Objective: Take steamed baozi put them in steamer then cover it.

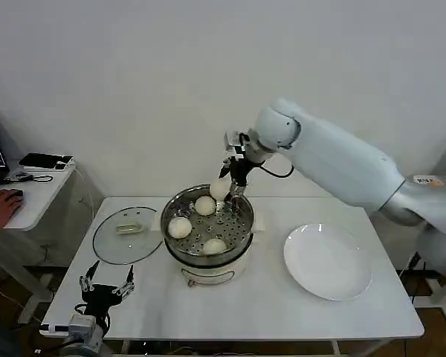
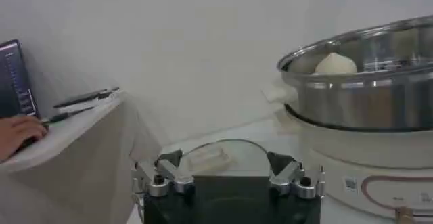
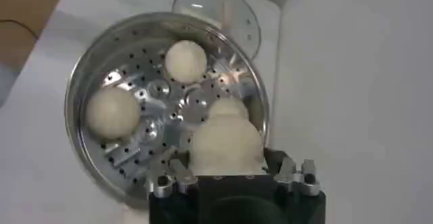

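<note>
The steamer (image 1: 234, 253) stands mid-table on its cream base. Three steamed baozi lie on its perforated tray (image 3: 145, 93): one at the back (image 1: 205, 205), one at the left (image 1: 180, 227), one at the front (image 1: 215, 245). My right gripper (image 1: 227, 190) hangs over the steamer's far rim, shut on another baozi (image 3: 225, 144), which half hides a tray baozi (image 3: 228, 107) in the right wrist view. The clear glass lid (image 1: 128, 234) lies flat on the table left of the steamer. My left gripper (image 1: 106, 286) is open and holds nothing, raised above the table's front left, facing the lid (image 2: 216, 152).
A white plate (image 1: 327, 260) lies bare on the table right of the steamer. A side desk (image 1: 37, 186) with a phone stands at the far left, where a person's hand (image 1: 0, 204) rests on a mouse.
</note>
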Motion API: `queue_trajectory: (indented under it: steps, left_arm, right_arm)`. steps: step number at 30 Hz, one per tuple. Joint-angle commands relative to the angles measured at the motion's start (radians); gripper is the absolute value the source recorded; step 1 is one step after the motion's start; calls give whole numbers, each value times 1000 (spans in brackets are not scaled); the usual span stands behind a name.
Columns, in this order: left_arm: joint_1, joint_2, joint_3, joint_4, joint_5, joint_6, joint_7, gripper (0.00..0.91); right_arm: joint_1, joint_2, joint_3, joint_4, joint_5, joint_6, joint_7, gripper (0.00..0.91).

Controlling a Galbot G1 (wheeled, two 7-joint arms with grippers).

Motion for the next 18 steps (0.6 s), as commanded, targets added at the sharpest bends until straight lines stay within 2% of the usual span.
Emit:
queue_trajectory:
  steps: [1, 18]
  left_arm:
    - [-2, 4, -3, -1, -2, 1, 1, 907]
    - [-20, -1, 5, 12, 1, 0, -2, 907]
  right_arm:
    - [-15, 61, -25, -62, 6, -5, 3, 756]
    - [-55, 97, -70, -147, -29, 5, 4, 756]
